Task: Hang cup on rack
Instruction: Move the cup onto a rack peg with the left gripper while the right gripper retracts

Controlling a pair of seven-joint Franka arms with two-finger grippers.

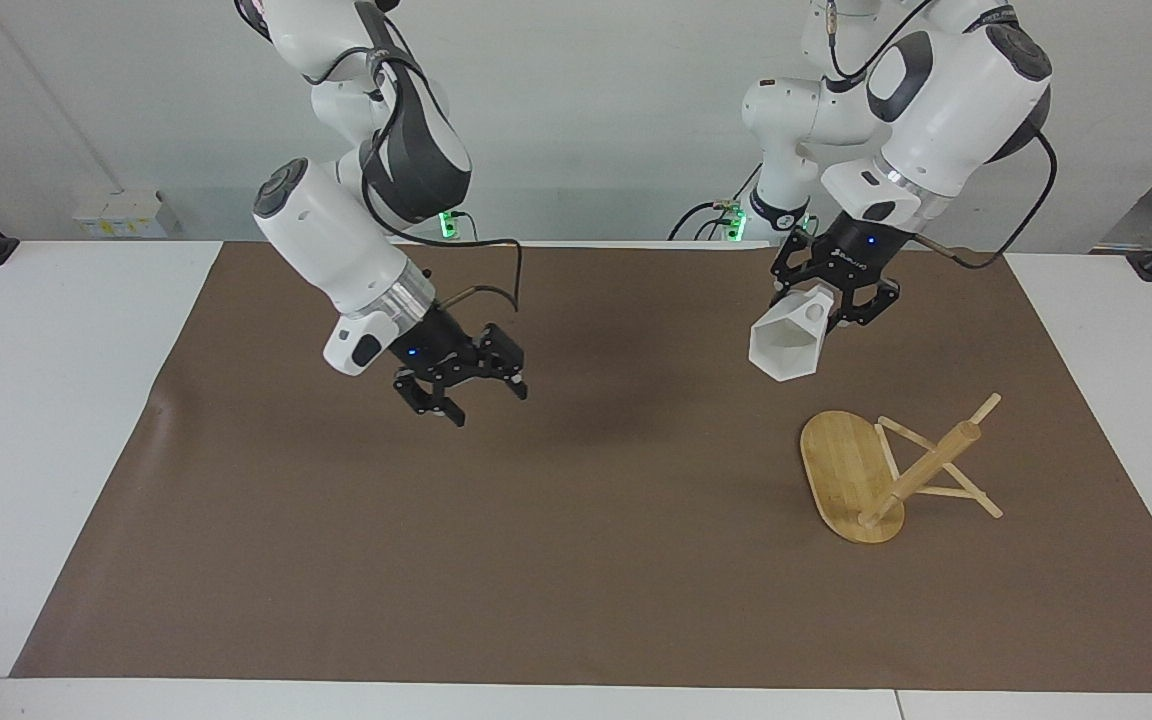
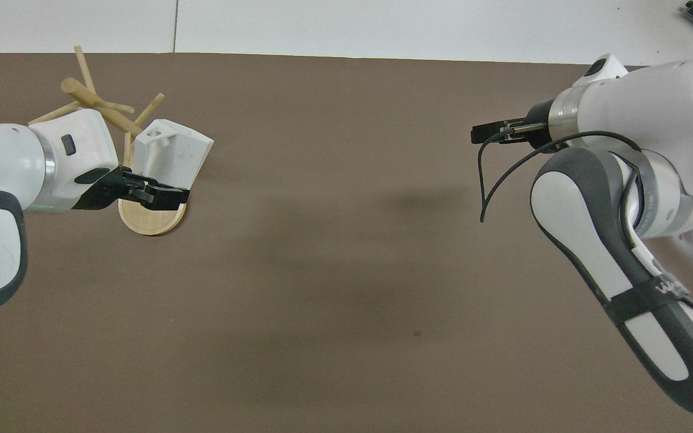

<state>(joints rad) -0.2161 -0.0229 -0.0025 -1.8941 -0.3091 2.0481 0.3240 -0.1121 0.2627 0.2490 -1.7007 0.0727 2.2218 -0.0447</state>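
My left gripper (image 1: 836, 298) is shut on the white faceted cup (image 1: 784, 342) at its handle end. It holds the cup up in the air, tilted, mouth pointing down and away from the robots. In the overhead view the cup (image 2: 173, 154) covers part of the rack's oval base (image 2: 153, 220). The bamboo rack (image 1: 921, 472) stands on the mat toward the left arm's end, its pegs bare. The cup is apart from it. My right gripper (image 1: 466, 395) is open and empty, high over the mat toward the right arm's end; it also shows in the overhead view (image 2: 482, 132).
A brown mat (image 1: 556, 560) covers most of the white table (image 1: 56, 400). A black cable (image 2: 491, 180) loops from the right wrist.
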